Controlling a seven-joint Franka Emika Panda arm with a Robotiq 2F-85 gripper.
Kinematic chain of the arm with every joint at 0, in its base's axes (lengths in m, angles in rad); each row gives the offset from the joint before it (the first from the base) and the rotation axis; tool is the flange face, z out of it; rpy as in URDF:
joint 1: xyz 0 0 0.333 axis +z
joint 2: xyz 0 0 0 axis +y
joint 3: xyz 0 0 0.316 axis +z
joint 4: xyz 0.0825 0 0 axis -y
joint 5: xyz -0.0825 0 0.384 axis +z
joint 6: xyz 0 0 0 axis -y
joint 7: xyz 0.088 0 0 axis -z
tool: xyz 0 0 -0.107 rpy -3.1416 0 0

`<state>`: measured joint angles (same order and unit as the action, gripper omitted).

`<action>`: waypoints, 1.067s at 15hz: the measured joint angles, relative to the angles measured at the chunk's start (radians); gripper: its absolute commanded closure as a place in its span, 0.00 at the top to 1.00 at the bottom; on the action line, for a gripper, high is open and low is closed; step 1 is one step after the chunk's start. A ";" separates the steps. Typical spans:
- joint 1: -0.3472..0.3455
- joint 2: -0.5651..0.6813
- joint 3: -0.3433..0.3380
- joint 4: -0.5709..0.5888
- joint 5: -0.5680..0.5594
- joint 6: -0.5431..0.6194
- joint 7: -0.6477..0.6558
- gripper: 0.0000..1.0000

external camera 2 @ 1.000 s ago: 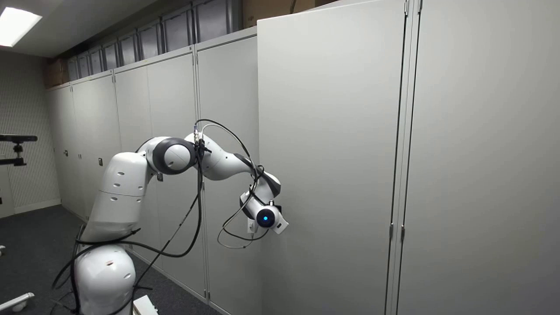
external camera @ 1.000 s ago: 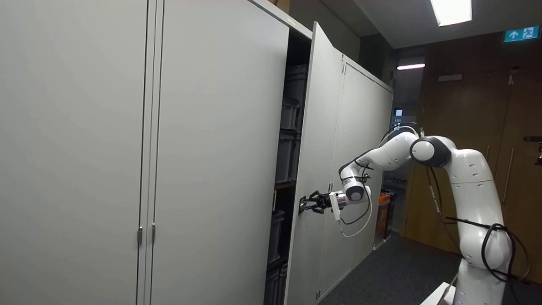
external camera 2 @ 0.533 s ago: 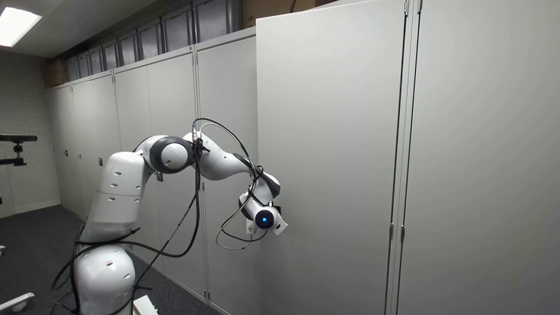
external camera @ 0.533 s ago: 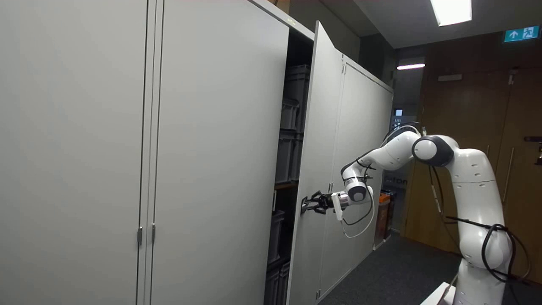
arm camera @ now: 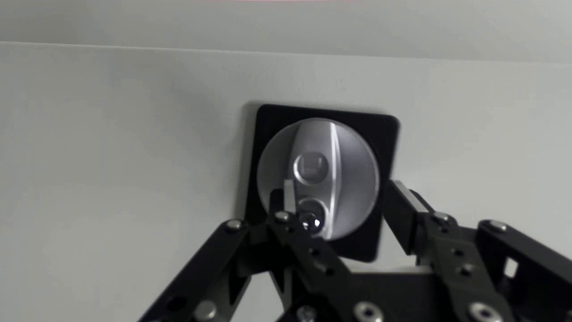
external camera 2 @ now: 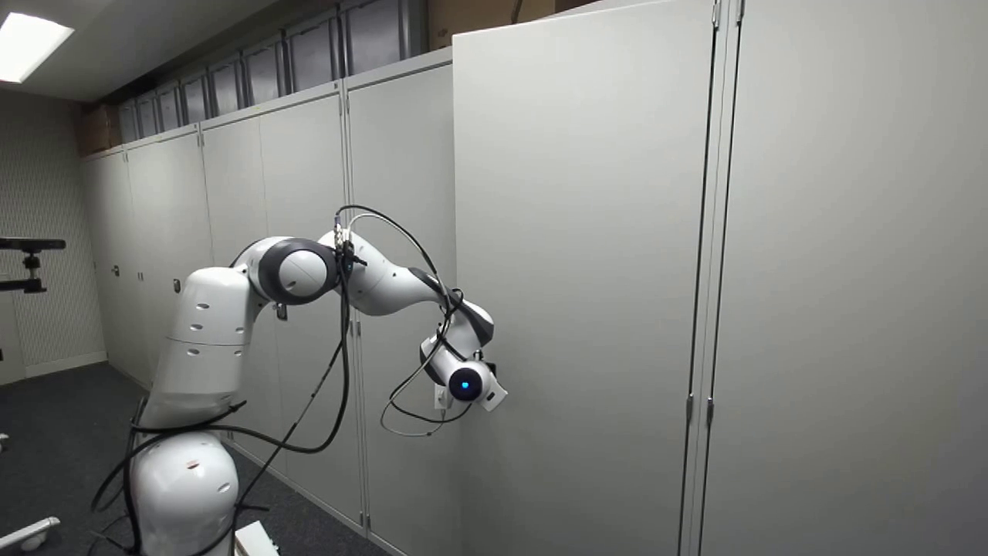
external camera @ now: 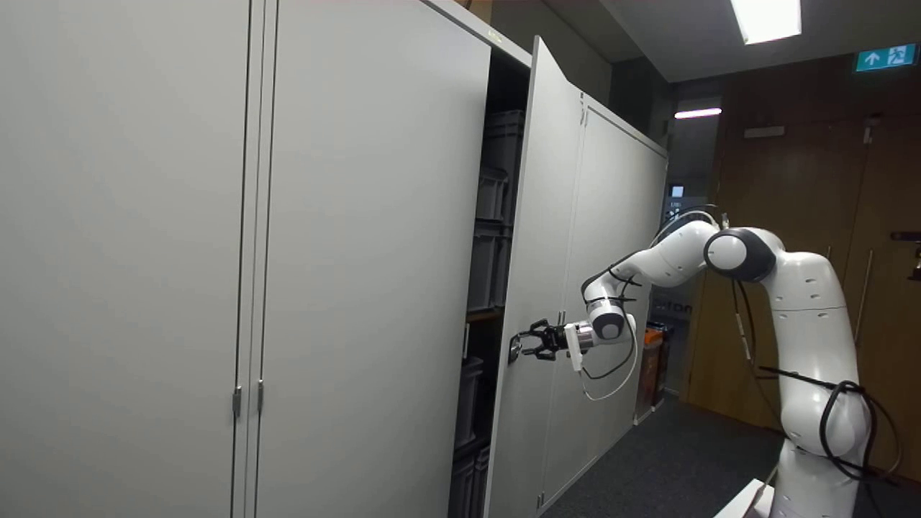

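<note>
Fingers of the gripper (arm camera: 344,205) have been spread since the earlier frame and are found moderately wide, flanking the ridge of the knob (arm camera: 317,174) on the cabinet door (external camera: 543,216). The knob's lower part is obscured by one finger; contact cannot be determined. Gripper and knob are hidden behind the wrist (external camera 2: 465,384) in an exterior view; dim crates (external camera: 486,270) behind the door are shown only in an exterior view.

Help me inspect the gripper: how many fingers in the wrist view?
2: one finger in front of the knob, another finger at the edge of its black plate.
</note>
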<state>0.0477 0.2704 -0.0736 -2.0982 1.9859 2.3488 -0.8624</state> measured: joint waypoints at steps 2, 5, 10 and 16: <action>-0.005 -0.034 0.000 0.000 0.014 -0.014 0.000 0.99; -0.009 -0.078 0.000 -0.001 0.025 -0.031 0.000 1.00; -0.009 -0.110 0.000 -0.001 0.031 -0.032 0.000 1.00; -0.009 -0.112 0.002 -0.003 0.025 -0.031 -0.034 1.00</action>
<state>0.0390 0.1584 -0.0721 -2.1010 2.0113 2.3179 -0.8961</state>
